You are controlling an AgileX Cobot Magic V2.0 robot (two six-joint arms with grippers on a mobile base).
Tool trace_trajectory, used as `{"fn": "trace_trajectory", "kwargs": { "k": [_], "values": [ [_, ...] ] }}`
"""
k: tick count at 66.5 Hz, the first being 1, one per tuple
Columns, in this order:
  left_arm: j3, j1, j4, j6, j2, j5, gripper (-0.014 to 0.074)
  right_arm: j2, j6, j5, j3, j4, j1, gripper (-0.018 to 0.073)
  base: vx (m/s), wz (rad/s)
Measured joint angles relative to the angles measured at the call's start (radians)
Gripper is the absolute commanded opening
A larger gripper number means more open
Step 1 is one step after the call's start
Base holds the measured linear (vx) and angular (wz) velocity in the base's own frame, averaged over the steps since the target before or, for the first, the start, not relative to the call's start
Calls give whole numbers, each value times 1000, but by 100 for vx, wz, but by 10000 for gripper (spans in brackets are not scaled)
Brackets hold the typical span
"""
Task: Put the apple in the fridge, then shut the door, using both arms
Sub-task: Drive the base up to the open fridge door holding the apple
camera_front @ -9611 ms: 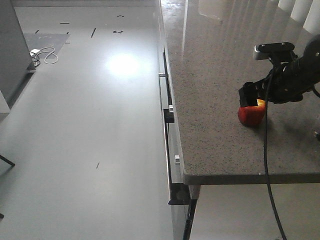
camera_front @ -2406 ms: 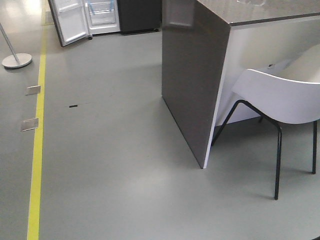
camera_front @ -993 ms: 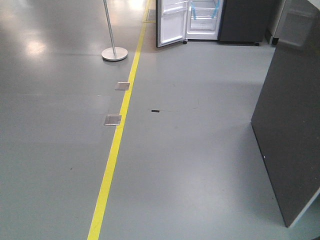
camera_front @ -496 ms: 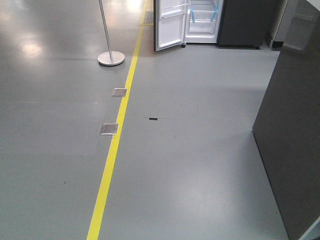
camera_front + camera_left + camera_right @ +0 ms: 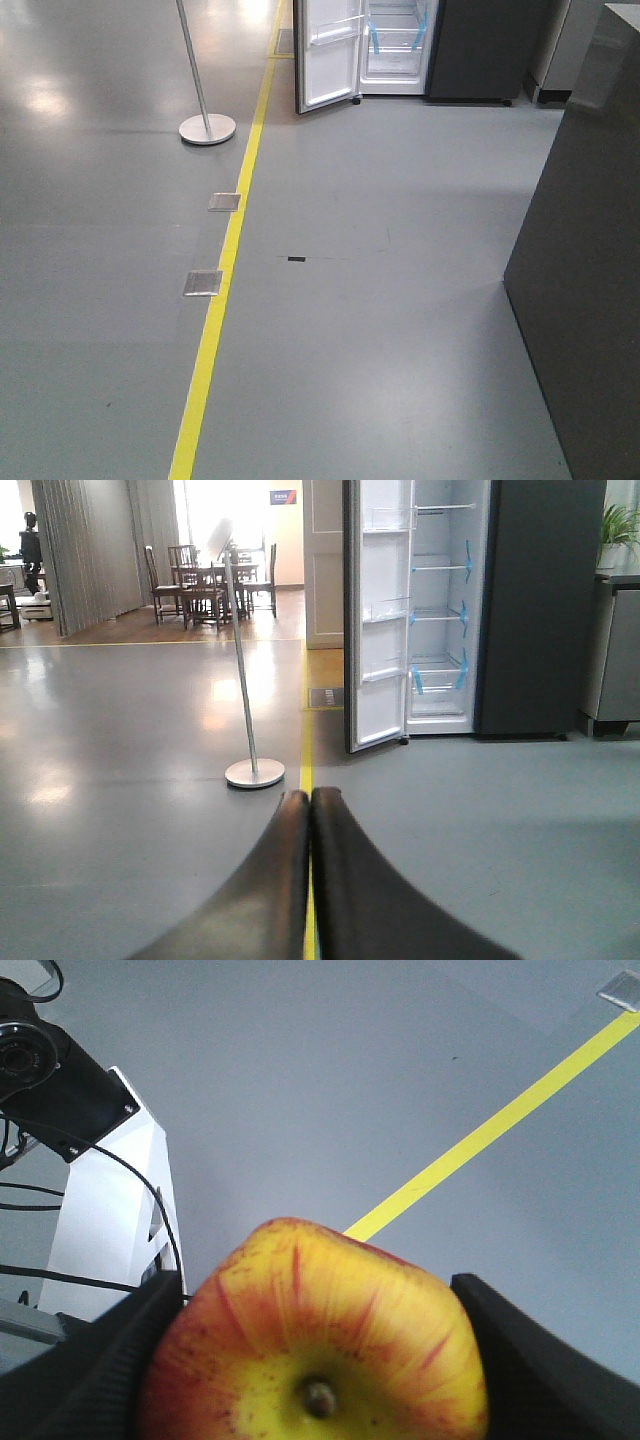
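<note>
The apple point(image 5: 315, 1350), red-streaked with a yellow patch round its stem, fills the right wrist view, and my right gripper point(image 5: 318, 1295) is shut on it, a black finger on each side. My left gripper point(image 5: 308, 800) is shut with nothing in it and points level, straight ahead. The fridge point(image 5: 475, 50) point(image 5: 530, 610) stands far ahead, dark grey outside, with white shelves and blue tape inside. Its door point(image 5: 325, 60) point(image 5: 375, 620) is swung open to the left, with clear bins on its white inner face. Neither arm shows in the front view.
A yellow floor line point(image 5: 215, 330) runs toward the fridge, with two metal floor plates point(image 5: 224, 202) beside it. A pole on a round base point(image 5: 207, 129) stands left of the door. The counter's dark side panel point(image 5: 585, 330) is close on the right. My white base point(image 5: 100, 1230) shows behind the apple.
The front view has swung away from the counter, where the right gripper was at the apple, and now faces the fridge. Over the last second the floor marks have slid down the view.
</note>
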Motion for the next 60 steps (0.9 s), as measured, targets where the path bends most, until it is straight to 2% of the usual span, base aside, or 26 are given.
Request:
{"fn": "trace_trajectory", "kwargs": {
  "k": [60],
  "values": [
    [0, 0, 0, 0, 0, 0, -6, 0, 0, 0, 0, 0, 0, 192, 25, -1]
  ]
}}
